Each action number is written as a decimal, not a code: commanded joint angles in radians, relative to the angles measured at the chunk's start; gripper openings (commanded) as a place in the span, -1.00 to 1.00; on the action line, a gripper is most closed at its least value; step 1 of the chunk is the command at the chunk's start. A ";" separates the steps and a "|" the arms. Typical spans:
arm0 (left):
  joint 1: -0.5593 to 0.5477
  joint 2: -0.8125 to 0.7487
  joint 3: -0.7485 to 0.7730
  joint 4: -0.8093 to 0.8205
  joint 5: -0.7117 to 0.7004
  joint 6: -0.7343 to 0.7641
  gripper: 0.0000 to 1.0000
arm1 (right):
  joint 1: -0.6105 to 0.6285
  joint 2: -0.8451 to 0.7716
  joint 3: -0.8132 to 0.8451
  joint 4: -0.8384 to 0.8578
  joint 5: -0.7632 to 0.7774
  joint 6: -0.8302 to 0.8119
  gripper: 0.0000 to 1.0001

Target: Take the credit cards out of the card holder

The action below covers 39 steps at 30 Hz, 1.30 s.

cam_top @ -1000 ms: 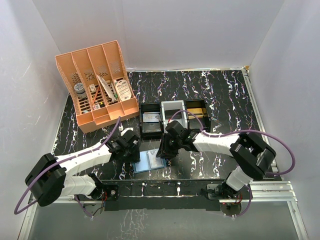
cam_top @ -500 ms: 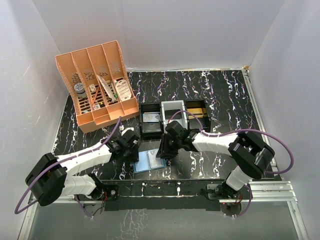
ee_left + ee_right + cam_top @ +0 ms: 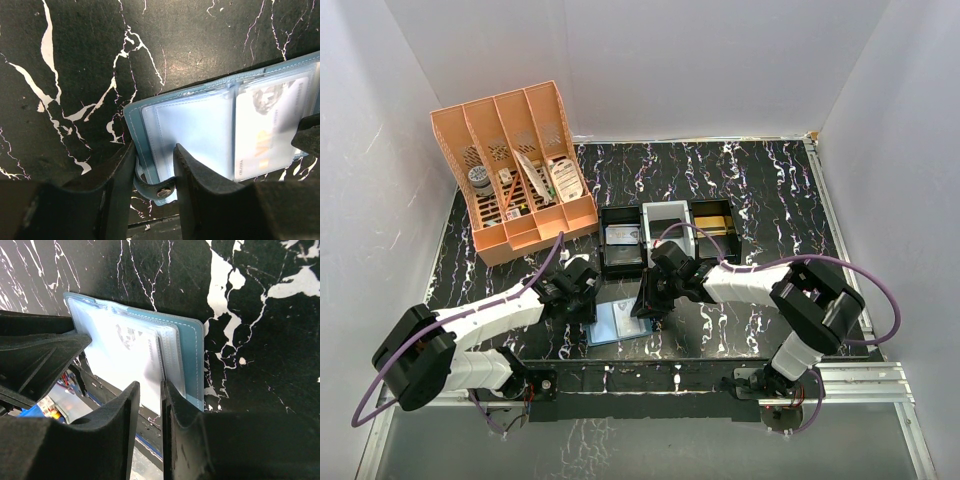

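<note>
The card holder (image 3: 617, 325) lies open on the black marbled table, teal outside and light blue inside with clear pockets. In the left wrist view my left gripper (image 3: 155, 172) is partly open, closing on the card holder's (image 3: 200, 135) left edge, by its snap strap. A white printed credit card (image 3: 270, 130) sits in the right pocket. My left gripper (image 3: 588, 312) and right gripper (image 3: 645, 305) sit at opposite ends of the holder. In the right wrist view my right gripper (image 3: 161, 405) is pinched nearly shut on the white card's (image 3: 125, 355) edge, at the card holder's (image 3: 192, 355) open side.
An orange desk organizer (image 3: 520, 170) stands at the back left. A black tray (image 3: 620, 245), a white tray (image 3: 665, 225) and another black tray (image 3: 715, 225) sit in a row just behind the grippers. A metal rail (image 3: 860, 375) runs along the near edge.
The right arm's elbow has shifted slightly left. Both grippers and the card holder stay in place.
</note>
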<state>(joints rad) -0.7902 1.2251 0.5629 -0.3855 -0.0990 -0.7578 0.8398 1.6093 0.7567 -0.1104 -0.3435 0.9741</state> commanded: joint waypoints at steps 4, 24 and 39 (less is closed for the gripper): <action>-0.008 0.030 -0.010 0.085 0.108 -0.017 -0.36 | 0.012 -0.061 0.012 0.122 -0.041 0.039 -0.61; -0.008 0.030 0.017 0.108 0.137 0.003 -0.40 | 0.025 -0.042 0.045 0.184 -0.097 0.048 -0.63; -0.007 -0.136 0.046 -0.082 -0.040 -0.064 -0.22 | 0.027 -0.098 0.055 0.120 0.014 0.023 -0.45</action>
<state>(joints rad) -0.7944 1.1568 0.5636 -0.3687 -0.0608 -0.7963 0.8642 1.5814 0.7650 0.0322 -0.4171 1.0210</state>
